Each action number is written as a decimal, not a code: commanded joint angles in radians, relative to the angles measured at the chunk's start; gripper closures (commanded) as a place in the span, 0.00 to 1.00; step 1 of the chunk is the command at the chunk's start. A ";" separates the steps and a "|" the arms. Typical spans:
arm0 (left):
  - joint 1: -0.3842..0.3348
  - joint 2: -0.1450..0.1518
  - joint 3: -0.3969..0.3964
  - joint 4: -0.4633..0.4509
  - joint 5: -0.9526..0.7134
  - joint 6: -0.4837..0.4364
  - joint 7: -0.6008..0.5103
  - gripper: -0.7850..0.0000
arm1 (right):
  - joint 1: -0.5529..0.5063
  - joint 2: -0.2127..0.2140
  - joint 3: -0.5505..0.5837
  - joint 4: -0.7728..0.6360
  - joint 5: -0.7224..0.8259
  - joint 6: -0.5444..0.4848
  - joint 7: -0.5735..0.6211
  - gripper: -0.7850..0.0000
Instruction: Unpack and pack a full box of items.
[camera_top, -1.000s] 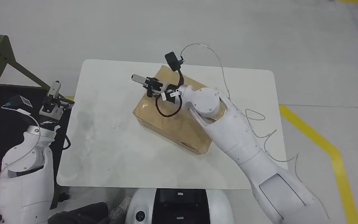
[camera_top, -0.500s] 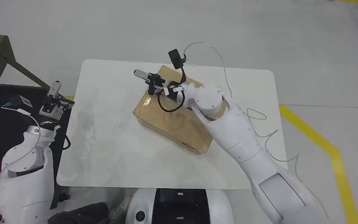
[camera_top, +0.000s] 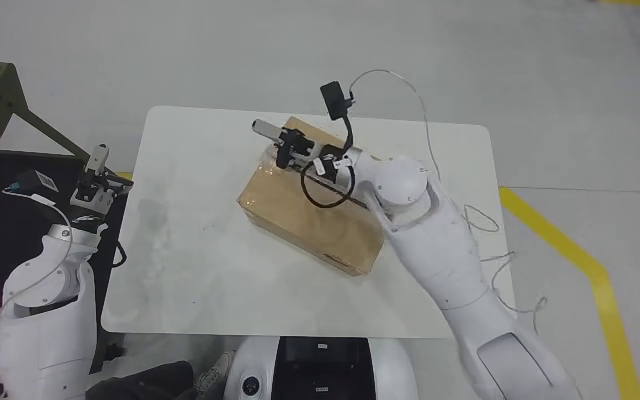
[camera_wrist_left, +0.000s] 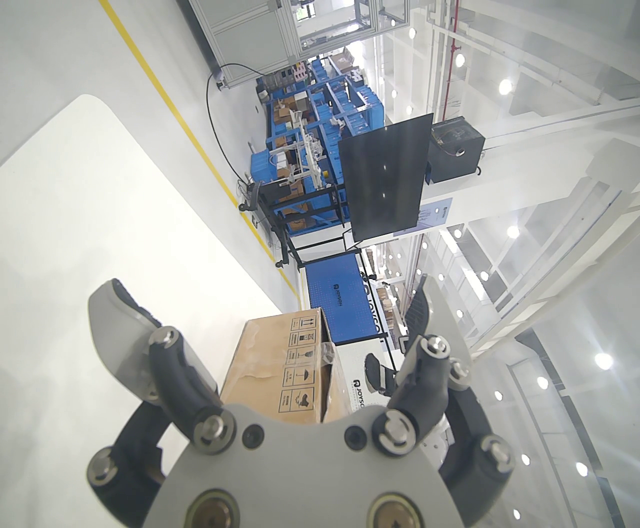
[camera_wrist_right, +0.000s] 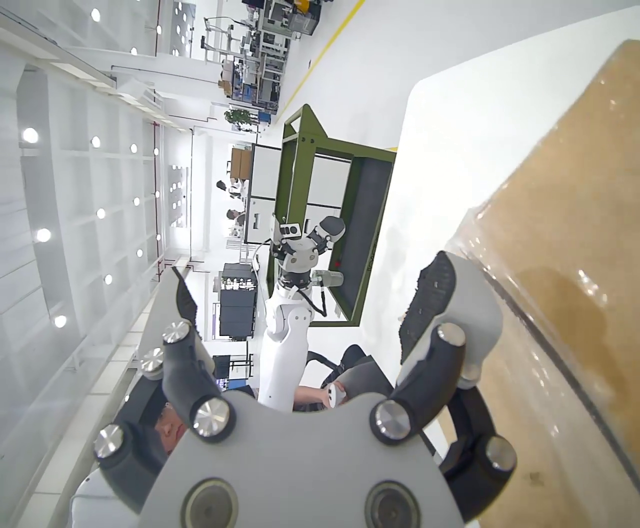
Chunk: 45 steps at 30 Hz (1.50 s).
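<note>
A closed cardboard box (camera_top: 310, 215), sealed with clear tape, sits slantwise in the middle of the white table (camera_top: 190, 260). My right gripper (camera_top: 273, 138) hovers open over the box's far left top corner. In the right wrist view one fingertip (camera_wrist_right: 430, 295) lies close beside the taped edge of the box (camera_wrist_right: 575, 240), and nothing is between the fingers of the gripper (camera_wrist_right: 305, 300). My left gripper (camera_top: 96, 163) is off the table's left edge, held upward. It stands open and empty (camera_wrist_left: 275, 315), with the box (camera_wrist_left: 280, 370) far beyond it.
A green metal frame (camera_wrist_right: 320, 165) stands past the table's left side, near the left arm (camera_wrist_right: 295, 280). A thin white cable (camera_top: 405, 95) loops over the table's far right part. Bare tabletop lies left of and in front of the box.
My right gripper has shifted along the box's top toward the far right, from just off the left corner to over it. The left arm and the box have not moved.
</note>
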 joint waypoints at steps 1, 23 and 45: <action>0.000 0.000 0.000 0.000 0.000 0.000 0.000 0.00 | -0.027 0.010 0.020 -0.040 -0.017 0.025 0.025 0.00; 0.000 0.000 0.000 0.000 0.000 0.000 0.000 0.00 | -0.079 0.034 0.025 0.002 -0.045 0.076 0.015 0.00; 0.000 0.000 0.000 0.000 0.000 0.000 0.000 0.00 | -0.009 0.021 -0.023 0.107 0.028 0.001 -0.027 0.00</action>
